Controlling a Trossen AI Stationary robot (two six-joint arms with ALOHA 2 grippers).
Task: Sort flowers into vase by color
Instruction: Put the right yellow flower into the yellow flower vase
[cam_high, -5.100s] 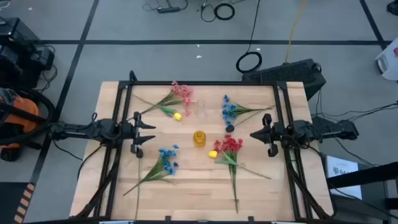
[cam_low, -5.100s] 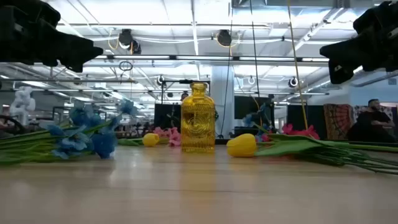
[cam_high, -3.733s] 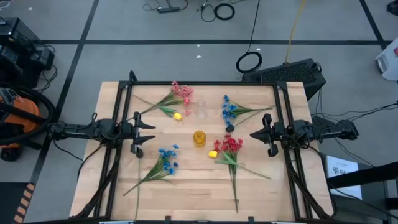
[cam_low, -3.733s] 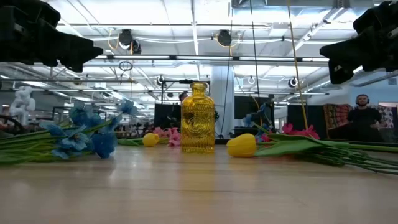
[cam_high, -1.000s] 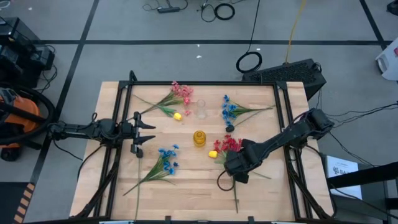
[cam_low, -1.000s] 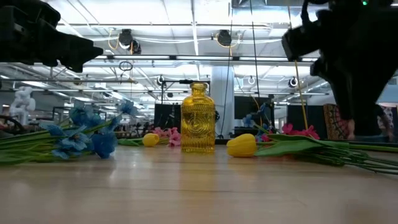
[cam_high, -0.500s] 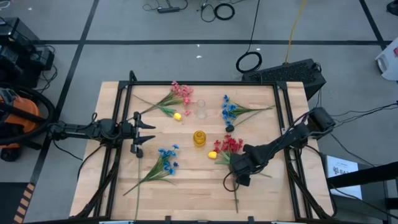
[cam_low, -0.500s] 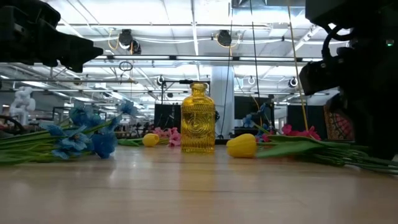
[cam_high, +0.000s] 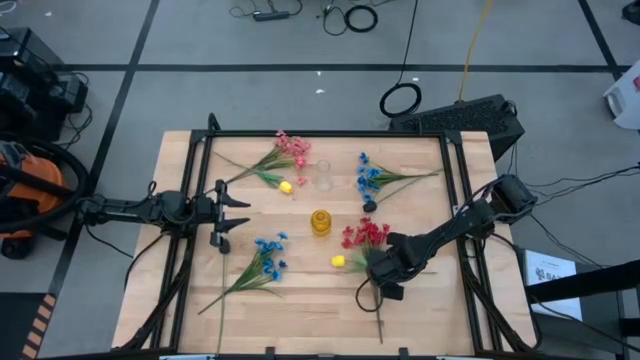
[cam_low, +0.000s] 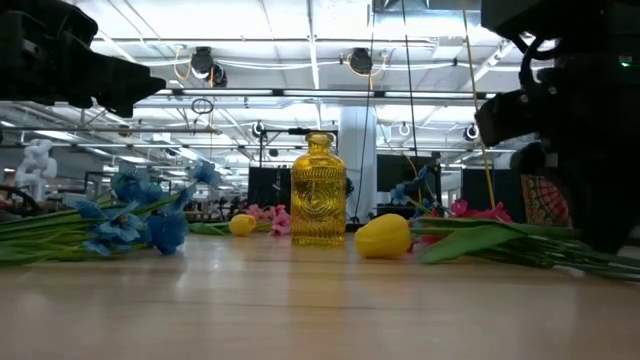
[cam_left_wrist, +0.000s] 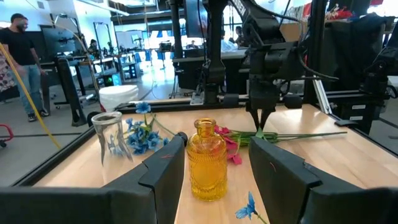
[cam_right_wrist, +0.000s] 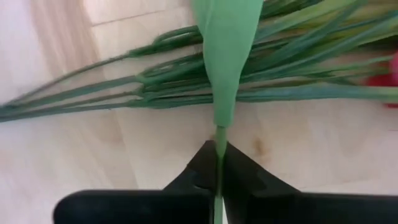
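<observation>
1. High view: right gripper (cam_high: 385, 283) low over the red flower (cam_high: 365, 236) stems, right of the vase (cam_high: 320, 222); left gripper (cam_high: 222, 214) waits, fingers spread.
2. Low view: amber ribbed vase mid-table; yellow bloom (cam_low: 383, 236) beside it.
3. Right wrist view: fingers pinched on one thin stem (cam_right_wrist: 219, 140); likely light, floppy; grip mid-stem.

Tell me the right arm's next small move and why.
Probably lift straight up. The right pincer is shut on a green stem low over the table, beside the red flowers. The vase stands upright, so the stem must rise before it can go in.
</observation>
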